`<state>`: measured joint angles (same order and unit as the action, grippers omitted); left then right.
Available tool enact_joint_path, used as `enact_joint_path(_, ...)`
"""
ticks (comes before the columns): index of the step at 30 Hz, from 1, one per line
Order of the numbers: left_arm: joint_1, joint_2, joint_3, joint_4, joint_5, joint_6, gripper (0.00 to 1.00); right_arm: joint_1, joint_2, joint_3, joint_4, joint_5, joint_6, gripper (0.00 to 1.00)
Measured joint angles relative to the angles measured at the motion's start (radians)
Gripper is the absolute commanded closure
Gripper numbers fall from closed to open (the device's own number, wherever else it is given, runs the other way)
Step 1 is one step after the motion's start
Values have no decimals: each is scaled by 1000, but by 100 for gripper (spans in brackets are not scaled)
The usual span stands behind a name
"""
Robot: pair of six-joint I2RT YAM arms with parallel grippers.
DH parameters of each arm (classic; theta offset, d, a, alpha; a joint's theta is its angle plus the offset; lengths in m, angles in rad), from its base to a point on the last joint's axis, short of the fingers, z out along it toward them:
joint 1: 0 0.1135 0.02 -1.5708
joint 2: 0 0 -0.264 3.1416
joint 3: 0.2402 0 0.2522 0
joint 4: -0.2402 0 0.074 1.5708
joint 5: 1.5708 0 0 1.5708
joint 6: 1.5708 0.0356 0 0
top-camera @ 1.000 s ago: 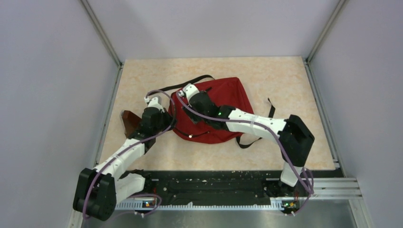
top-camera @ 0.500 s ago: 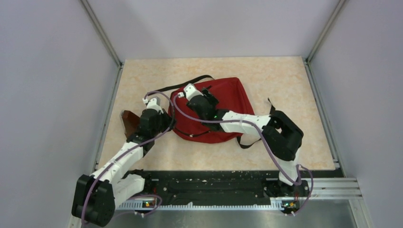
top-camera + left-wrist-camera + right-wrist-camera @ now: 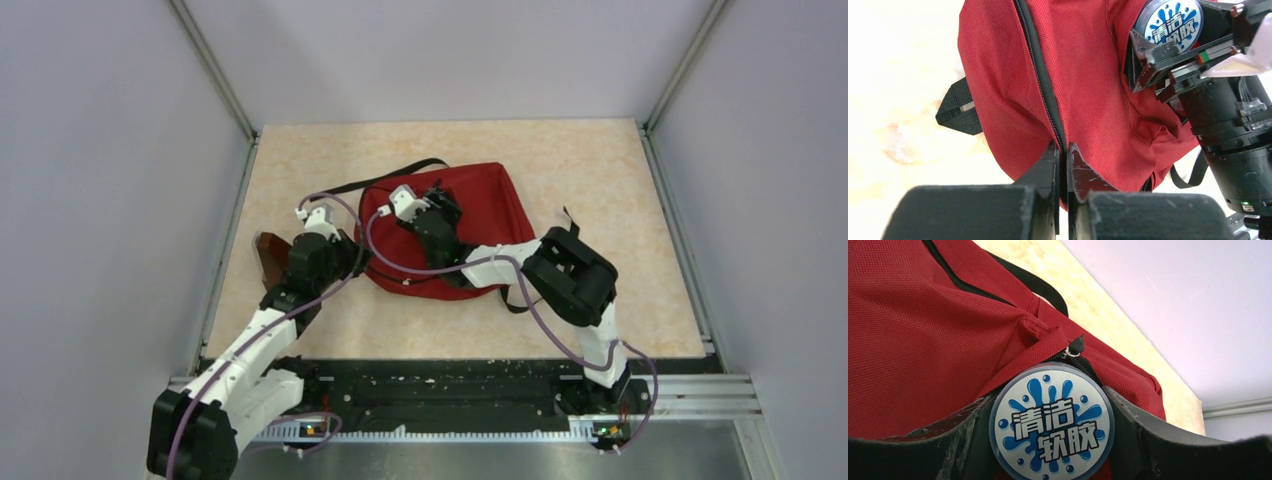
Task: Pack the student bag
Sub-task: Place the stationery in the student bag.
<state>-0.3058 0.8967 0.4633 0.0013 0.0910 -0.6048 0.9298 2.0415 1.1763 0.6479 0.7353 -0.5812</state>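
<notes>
While the left gripper (image 3: 1062, 150) stays clenched on the zip seam at the near-left edge of the student bag (image 3: 495, 200), which lies mid-table (image 3: 600, 170), the right gripper (image 3: 437, 197) has advanced over the red fabric, grasping a round tub (image 3: 1050, 422). Insertion appears imminent, and a parted opening shows. Only the wrist views reveal the tub's blue label; only the overhead view shows the brown pouch (image 3: 268, 252).

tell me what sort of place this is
Probably a lab robot test cell: plain walls on aluminium posts box in a table, with left arm and right arm bolted to a rail at its near edge.
</notes>
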Motion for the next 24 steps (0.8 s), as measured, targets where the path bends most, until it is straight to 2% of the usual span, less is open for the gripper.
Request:
enact_joint_path(3, -3, -5, -2, -5, 3, -3, 100, -11, -26, -12, -38, -31, 26, 35)
enact_joint_path(8, -3, -5, -8, -16, 8, -10, 100, -51, -127, -9, -277, -158, 149, 17)
enact_joint_path(10, -3, -5, -8, -19, 10, -13, 100, -67, -161, 2, -394, -213, 203, 3)
enact_joint_path(19, -3, -17, -9, -31, 10, -18, 100, -76, -281, 137, -806, -454, 408, 2)
enact_joint_path(24, -3, -17, -9, -31, 10, -20, 100, -74, -306, 224, -925, -497, 464, 12)
